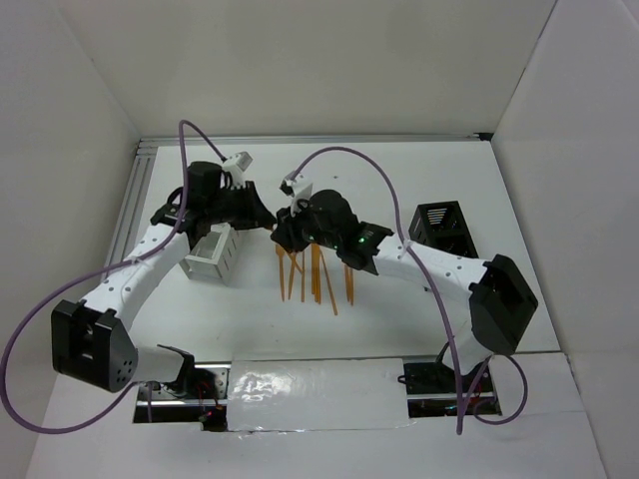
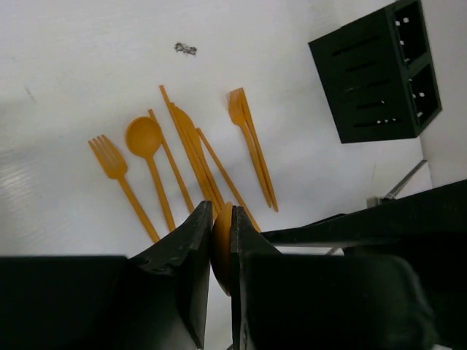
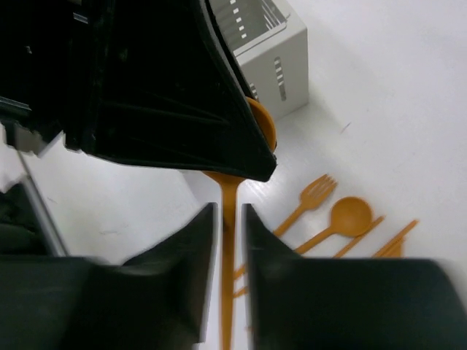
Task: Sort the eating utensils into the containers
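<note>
At the left of the table (image 1: 399, 180) stands the white caddy (image 1: 212, 254), under the left arm's forearm, with nothing orange showing in it from above. Just right of it, over the table's middle, the left gripper (image 1: 268, 222) meets the right gripper (image 1: 285, 235) nose to nose, and one spoon (image 2: 222, 251) hangs between the two, clear of the table. In the left wrist view the left fingers (image 2: 191, 240) are drawn in narrow and press on both faces of the spoon's bowl. In the right wrist view the bowl (image 3: 264, 125) pokes out beside the black left gripper with the white caddy (image 3: 281, 51) behind it, and the handle runs down through the right gripper (image 3: 229, 211). The right fingers (image 3: 197, 240) stand slightly apart, a thin gap showing on each side of the handle, so they bracket it without clamping it. Below and just right of the grippers lie the loose utensils (image 1: 315, 274), roughly side by side on the table: a fork (image 2: 109, 160), a second spoon (image 2: 144, 137), several straight pieces and another fork with a thin straight piece beside it. Well apart to the right stands the black caddy (image 1: 439, 228), nothing orange visible in its compartments.
</note>
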Available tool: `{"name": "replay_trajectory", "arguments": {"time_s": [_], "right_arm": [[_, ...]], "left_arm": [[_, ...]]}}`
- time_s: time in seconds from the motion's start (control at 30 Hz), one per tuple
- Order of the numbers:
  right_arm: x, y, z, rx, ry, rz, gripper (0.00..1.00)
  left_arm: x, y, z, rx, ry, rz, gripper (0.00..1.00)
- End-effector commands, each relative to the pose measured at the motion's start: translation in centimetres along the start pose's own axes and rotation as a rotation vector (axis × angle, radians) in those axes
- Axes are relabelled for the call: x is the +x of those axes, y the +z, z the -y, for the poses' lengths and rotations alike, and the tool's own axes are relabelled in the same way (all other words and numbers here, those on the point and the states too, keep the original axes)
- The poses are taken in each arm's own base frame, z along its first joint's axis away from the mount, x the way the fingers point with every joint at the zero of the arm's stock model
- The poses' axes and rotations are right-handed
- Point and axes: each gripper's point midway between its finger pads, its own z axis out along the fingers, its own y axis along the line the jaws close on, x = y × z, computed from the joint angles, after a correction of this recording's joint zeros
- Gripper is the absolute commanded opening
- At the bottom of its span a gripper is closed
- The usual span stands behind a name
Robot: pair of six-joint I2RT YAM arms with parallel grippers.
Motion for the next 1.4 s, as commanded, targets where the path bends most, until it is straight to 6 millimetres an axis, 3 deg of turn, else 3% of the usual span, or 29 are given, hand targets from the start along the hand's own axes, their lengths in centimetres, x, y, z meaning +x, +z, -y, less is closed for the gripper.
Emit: {"name": "replay_trajectory", "arguments": {"time_s": [0.0, 0.07, 0.1, 0.13, 0.17, 0.27, 0.3, 0.43, 0.53, 0.6, 0.7, 0.77, 0.9, 1.0, 1.07, 1.17, 1.2, 1.27, 1.37], "right_arm": [[-2.7, -0.3, -0.3, 0.014, -0.003, -0.020, 0.45], [-4.2, -0.8, 0.9, 0.066, 0.034, -0.027, 0.64], [-5.1, -1.8, 1.9, 0.090, 0.074, -0.009, 0.87], [-4.0, -2.4, 2.5, 0.105, 0.083, -0.027, 0.94], [-5.4, -4.1, 2.7, 0.109, 0.090, 0.023, 1.00], [-6.9, -8.0, 4.7, 0.161, 0.105, 0.105, 1.00], [-7.1, -8.9, 6.1, 0.201, 0.117, 0.118, 1.00], [-6.6, -11.8, 9.1, 0.296, 0.148, 0.140, 1.00], [-5.0, -12.2, 11.2, 0.346, 0.201, 0.129, 1.00], [-3.7, -11.7, 11.7, 0.346, 0.223, 0.113, 1.00], [-2.1, -10.1, 12.2, 0.350, 0.274, 0.087, 1.00], [0.0, -8.7, 12.6, 0.355, 0.304, 0.047, 0.98], [2.1, -6.5, 12.3, 0.361, 0.295, 0.003, 0.94], [3.5, -4.7, 12.4, 0.365, 0.282, -0.026, 0.93], [3.7, -4.0, 12.6, 0.362, 0.270, -0.023, 0.91], [3.7, -2.3, 13.3, 0.360, 0.230, -0.027, 0.86], [4.5, -1.5, 13.8, 0.367, 0.223, -0.053, 0.84], [3.4, 0.0, 13.3, 0.315, 0.194, -0.054, 0.77], [4.1, 2.7, 13.1, 0.248, 0.185, -0.097, 0.66]], "left_arm": [[-2.1, 0.1, 0.3, -0.019, 0.020, 0.030, 0.00], [-4.1, -0.1, 0.4, -0.055, 0.055, 0.070, 0.00], [-5.4, -0.5, -0.5, -0.117, 0.104, 0.114, 0.00], [-6.4, -0.8, -0.9, -0.154, 0.131, 0.144, 0.00], [-8.5, -1.7, -0.8, -0.191, 0.189, 0.206, 0.00], [-13.0, -4.4, -2.4, -0.320, 0.287, 0.331, 0.00], [-15.5, -5.9, -2.2, -0.331, 0.296, 0.393, 0.00], [-18.5, -9.9, -6.0, -0.480, 0.328, 0.440, 0.00], [-19.7, -12.4, -8.8, -0.631, 0.434, 0.496, 0.00], [-19.9, -13.3, -10.2, -0.675, 0.437, 0.518, 0.00], [-18.7, -13.0, -11.6, -0.682, 0.406, 0.502, 0.00], [-18.2, -13.0, -12.4, -0.669, 0.393, 0.524, 0.00], [-15.3, -11.0, -15.1, -0.685, 0.365, 0.487, 0.00], [-14.9, -10.5, -16.2, -0.715, 0.348, 0.485, 0.01], [-14.6, -10.1, -15.9, -0.684, 0.353, 0.495, 0.07], [-12.5, -8.5, -15.9, -0.630, 0.363, 0.475, 0.23], [-12.7, -7.8, -14.8, -0.615, 0.386, 0.483, 0.27], [-12.3, -7.5, -15.0, -0.632, 0.386, 0.462, 0.37], [-12.9, -7.7, -14.9, -0.647, 0.370, 0.466, 0.50]]}}
